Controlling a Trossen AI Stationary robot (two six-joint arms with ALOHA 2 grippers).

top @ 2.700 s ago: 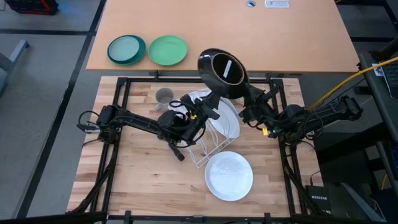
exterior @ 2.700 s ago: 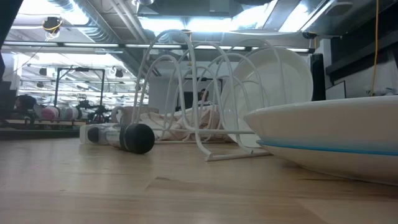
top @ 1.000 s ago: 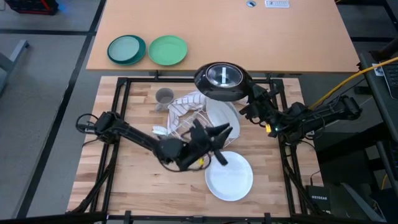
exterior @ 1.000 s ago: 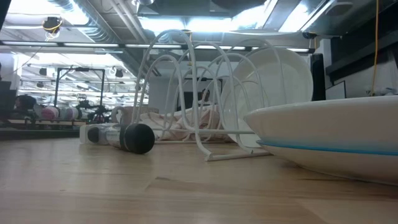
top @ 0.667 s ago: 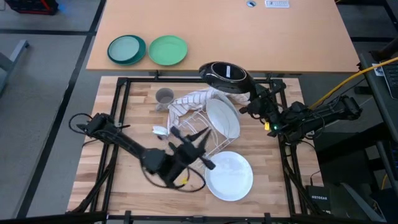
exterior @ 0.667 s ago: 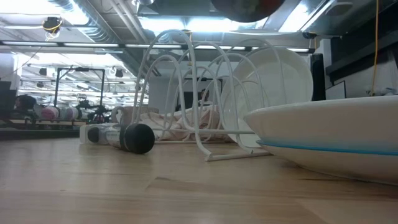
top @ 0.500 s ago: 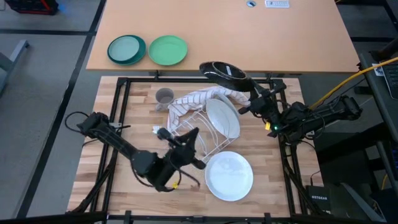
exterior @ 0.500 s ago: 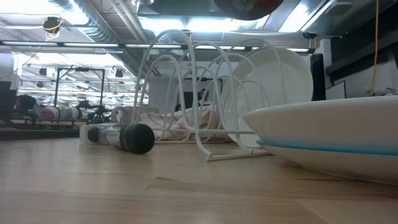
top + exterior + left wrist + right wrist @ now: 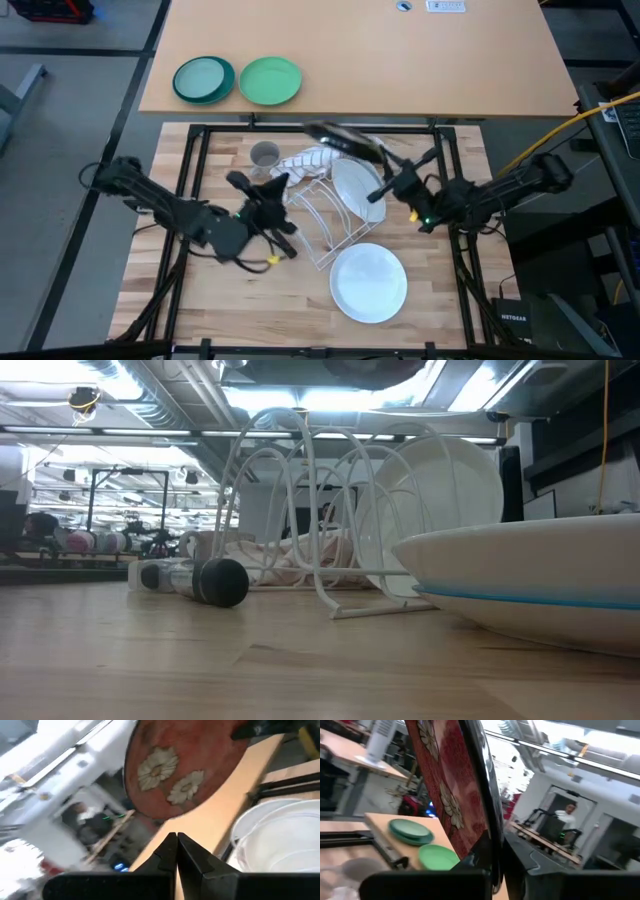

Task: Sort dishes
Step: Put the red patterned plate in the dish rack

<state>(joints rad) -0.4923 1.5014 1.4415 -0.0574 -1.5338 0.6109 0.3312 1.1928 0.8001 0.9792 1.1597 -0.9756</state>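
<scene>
The red-flowered plate hangs edge-on above the wire rack, pinched by the right claw. Two white plates stand racked; another and the grey cup wait on the tabletop. The left claw, pressed together, holds nothing.

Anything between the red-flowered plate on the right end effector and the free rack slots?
Nothing visible. The red-flowered, black-backed plate hangs edge-on above the white wire rack; two white plates fill the right-side slots, the rest look open.

We see an open lab or workshop hall: exposed ceiling ducts, workbenches, framed test table.
</scene>
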